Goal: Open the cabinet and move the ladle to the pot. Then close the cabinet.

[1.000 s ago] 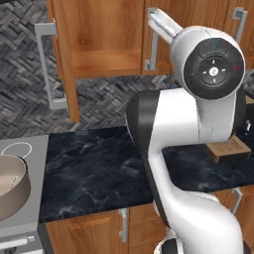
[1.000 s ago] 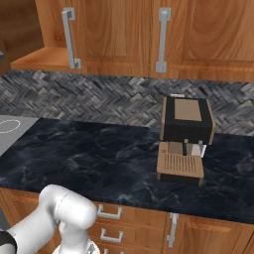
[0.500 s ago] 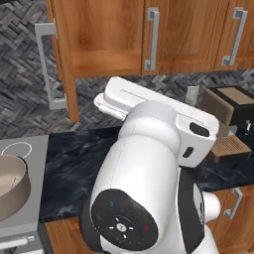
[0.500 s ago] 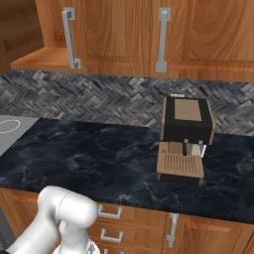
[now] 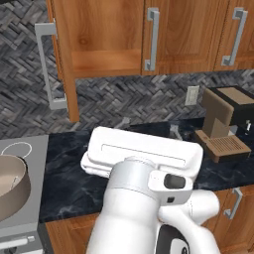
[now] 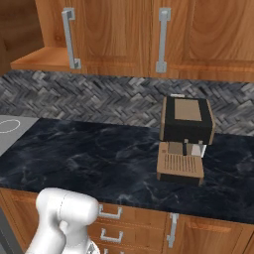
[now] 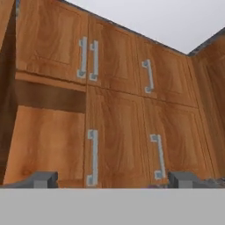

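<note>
The cabinet [image 5: 106, 30] hangs above the counter with its left door [image 5: 63, 74] swung out toward me and its right door [image 5: 171, 34] shut. Its wooden shelf [image 5: 106, 62] shows bare inside. The ladle is out of view. At the far left, the beige pot [image 5: 11, 191] sits on the stove. My gripper [image 5: 149, 128] is over the counter below the cabinet, open, with nothing between its fingers. In the hand view the gripper [image 7: 113, 180] points up at the cabinet [image 7: 46, 140], whose right door handle [image 7: 92, 156] is straight ahead.
A brown coffee machine [image 5: 225, 124] stands on the dark marble counter [image 6: 84, 154] at the right. More shut wooden doors [image 6: 208, 34] run along the wall, with drawers [image 6: 111, 213] under the counter. The stove [image 5: 20, 149] is at the counter's left end.
The arm has folded down and the hand has dropped lower in front of the cabinet. The gripper stays open. The cabinet door and the base have not moved.
</note>
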